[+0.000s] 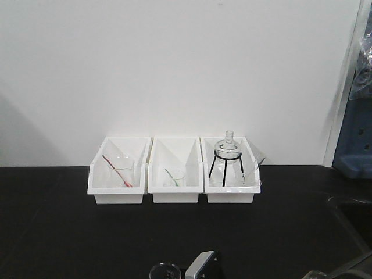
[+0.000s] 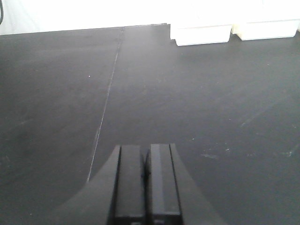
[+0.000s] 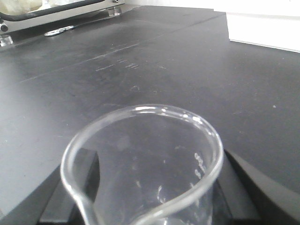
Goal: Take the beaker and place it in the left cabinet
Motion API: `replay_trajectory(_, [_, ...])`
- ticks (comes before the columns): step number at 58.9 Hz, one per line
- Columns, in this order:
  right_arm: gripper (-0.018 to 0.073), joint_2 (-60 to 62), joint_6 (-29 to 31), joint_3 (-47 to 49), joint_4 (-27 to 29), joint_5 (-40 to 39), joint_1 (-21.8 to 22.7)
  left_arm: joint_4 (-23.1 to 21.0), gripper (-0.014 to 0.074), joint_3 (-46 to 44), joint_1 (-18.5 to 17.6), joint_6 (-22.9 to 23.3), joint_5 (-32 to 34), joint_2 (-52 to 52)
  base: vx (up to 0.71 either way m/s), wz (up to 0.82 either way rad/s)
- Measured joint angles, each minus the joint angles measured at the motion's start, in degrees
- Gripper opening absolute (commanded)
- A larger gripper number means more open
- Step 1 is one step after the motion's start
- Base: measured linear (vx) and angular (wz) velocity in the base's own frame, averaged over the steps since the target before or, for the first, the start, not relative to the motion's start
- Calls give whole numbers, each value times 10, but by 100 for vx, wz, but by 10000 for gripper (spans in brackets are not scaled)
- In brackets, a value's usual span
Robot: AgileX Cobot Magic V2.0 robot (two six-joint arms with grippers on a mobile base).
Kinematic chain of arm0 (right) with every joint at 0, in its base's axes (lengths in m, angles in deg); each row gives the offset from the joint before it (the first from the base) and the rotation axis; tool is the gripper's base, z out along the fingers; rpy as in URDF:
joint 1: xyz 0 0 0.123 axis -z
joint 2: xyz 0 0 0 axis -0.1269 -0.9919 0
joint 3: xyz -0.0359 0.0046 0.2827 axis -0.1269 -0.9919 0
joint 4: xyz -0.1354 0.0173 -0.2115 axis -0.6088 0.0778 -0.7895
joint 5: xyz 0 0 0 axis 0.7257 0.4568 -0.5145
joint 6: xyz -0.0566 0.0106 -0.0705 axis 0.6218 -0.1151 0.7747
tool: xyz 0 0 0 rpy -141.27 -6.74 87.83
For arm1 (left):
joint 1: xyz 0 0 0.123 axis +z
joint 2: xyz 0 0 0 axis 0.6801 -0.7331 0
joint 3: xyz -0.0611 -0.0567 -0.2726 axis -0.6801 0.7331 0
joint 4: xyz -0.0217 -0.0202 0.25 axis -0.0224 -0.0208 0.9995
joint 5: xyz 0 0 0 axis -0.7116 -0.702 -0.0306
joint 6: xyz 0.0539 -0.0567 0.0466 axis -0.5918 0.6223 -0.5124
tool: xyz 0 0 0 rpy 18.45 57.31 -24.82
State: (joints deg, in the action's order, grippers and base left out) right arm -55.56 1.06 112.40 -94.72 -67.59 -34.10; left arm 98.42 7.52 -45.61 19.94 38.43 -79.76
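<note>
Plain white wall (image 1: 174, 64) behind a matte black tabletop (image 1: 58, 232). The light is even and diffuse, with a soft grey shadow low on the wall's left side. A fine straight seam (image 2: 105, 108) crosses the tabletop — left wrist view. At the right edge, a pale upright strip (image 1: 344, 99) borders a blue-grey panel (image 1: 356, 142). Faint scratches (image 3: 117, 65) mark the surface.

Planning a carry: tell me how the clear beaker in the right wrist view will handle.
The beaker looks thin-walled clear glass, so probably fragile; squeeze gently. Its smooth glossy surface may slip between the jaws. It appears empty, so likely light, and its round body could roll if laid sideways on the black table.
</note>
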Motion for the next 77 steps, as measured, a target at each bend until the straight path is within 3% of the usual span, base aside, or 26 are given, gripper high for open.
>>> replay_trajectory(11, [-5,52,-47,-1,-11,41,-1,0,4,0,0,0,0,0,0,0])
replay_trajectory(19, [-5,136,-97,-1,-22,147,-1,0,4,0,0,0,0,0,0,0])
replay_trajectory(29, [-5,287,-174,-2,-31,377,-1,0,4,0,0,0,0,0,0,0])
replay_trajectory(45, [-2,507,-186,-7,-68,736,7,0,4,0,0,0,0,0,0,0])
replay_trajectory(66, [-1,694,-174,-112,-11,806,160,0,4,0,0,0,0,0,0,0])
replay_trajectory(77, [-1,770,-174,-190,-5,775,179,0,4,0,0,0,0,0,0,0])
